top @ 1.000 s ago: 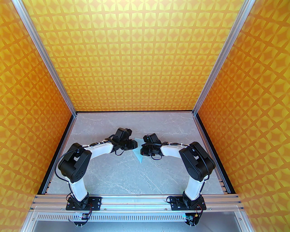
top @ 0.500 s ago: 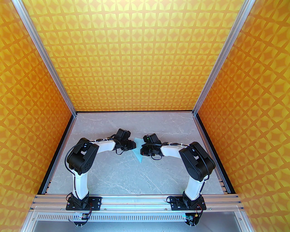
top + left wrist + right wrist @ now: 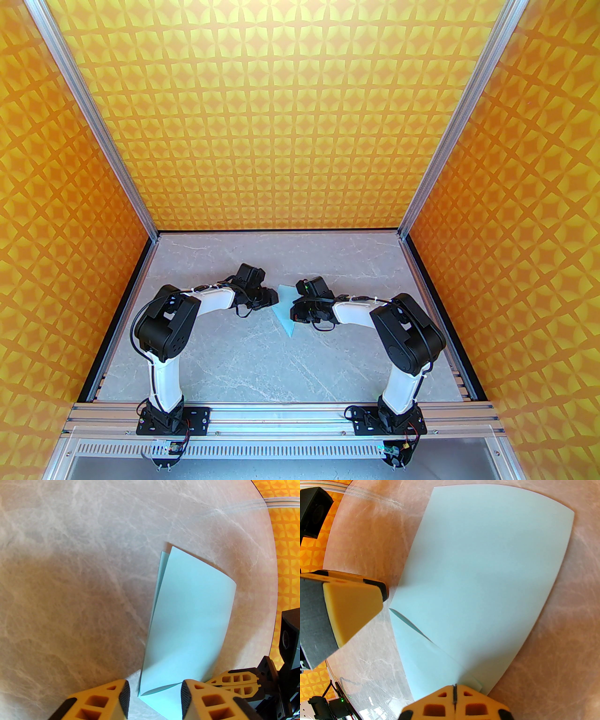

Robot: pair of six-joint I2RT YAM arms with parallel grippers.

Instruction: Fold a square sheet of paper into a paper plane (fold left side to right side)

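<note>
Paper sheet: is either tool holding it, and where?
Left tool is open, holding nothing. Right tool is shut at an edge of the sheet; whether it pinches or just presses down cannot be told.

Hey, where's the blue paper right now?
In the top view, the folded blue paper lies on the table near its middle, between the open left fingers and the shut right fingers.

From here the paper (image 3: 187,620) looks thin, smooth and matt, its creases sharp. The bench (image 3: 243,356) reads to me as a grey-veined, marble-look surface with a soft sheen. On the left hand (image 3: 154,691) the fingers (image 3: 196,688) are matt yellow moulded plastic, with black ribbed, rubbery-looking pads (image 3: 125,695). The arm shells (image 3: 164,379) are glossy white plastic, and the frame rails (image 3: 281,415) are brushed metal.
</note>
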